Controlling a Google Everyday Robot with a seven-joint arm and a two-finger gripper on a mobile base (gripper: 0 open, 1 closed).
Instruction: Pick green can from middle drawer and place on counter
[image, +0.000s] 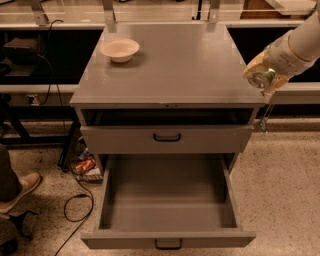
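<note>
Gripper (265, 76) hovers at the right front corner of the table (175, 70), clamped on the green can (259, 79), which is tilted. Middle drawer (167, 212) stands pulled out below. Cream bowl (120, 49) sits back-left on the table.

The claw (266, 84) holds green can (261, 78) at counter's (175, 70) right edge; middle drawer (167, 200) open.

Single cam, high & in front, looks down at counter (190, 65) and open middle drawer (167, 195), fairly close; gripper (265, 80) holding green can (260, 77) at frame's right edge.
</note>
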